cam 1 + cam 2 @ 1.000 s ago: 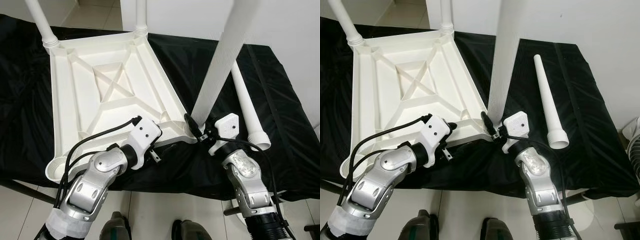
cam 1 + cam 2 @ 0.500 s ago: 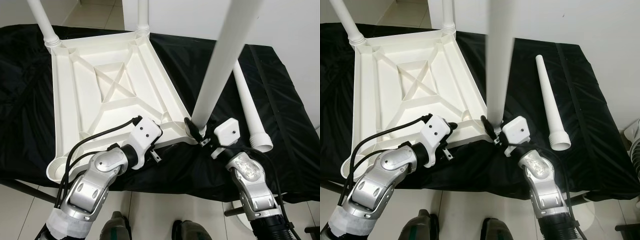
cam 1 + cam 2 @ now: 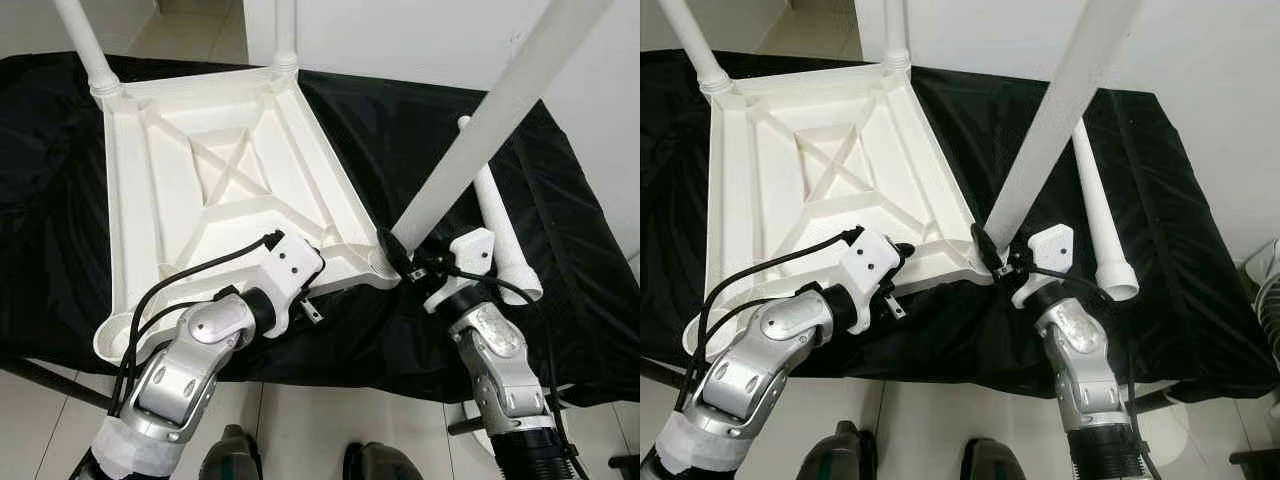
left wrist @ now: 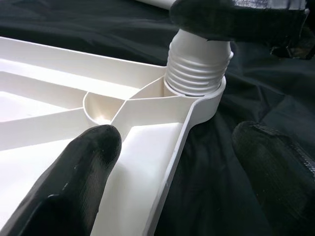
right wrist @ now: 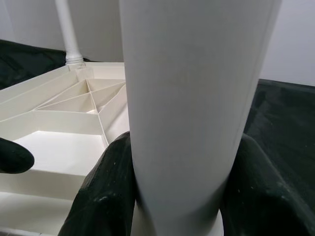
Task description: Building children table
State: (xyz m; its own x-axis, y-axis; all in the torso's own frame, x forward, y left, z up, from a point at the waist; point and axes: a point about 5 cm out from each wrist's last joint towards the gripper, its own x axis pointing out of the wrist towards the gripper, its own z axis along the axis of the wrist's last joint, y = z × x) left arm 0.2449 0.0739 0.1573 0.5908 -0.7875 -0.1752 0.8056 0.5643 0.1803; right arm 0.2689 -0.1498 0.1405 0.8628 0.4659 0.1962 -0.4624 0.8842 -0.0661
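Left wrist view, left fingers [image 4: 83, 162] apart astride tabletop [image 4: 59, 118] edge, right fingers [image 5: 110, 191] clamped on leg [image 5: 192, 98].

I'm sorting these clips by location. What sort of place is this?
Probably an indoor room in a home or test space: a black cloth-covered work surface stands against a plain white wall, with pale tiled floor beneath. An upturned white plastic table lies on it.

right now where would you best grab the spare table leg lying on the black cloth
Grip the spare leg around its mid-shaft, coming from above with fingers across it. It lies flat on the black cloth, tapering away from the robot; the flared near end is probably too wide to pinch.
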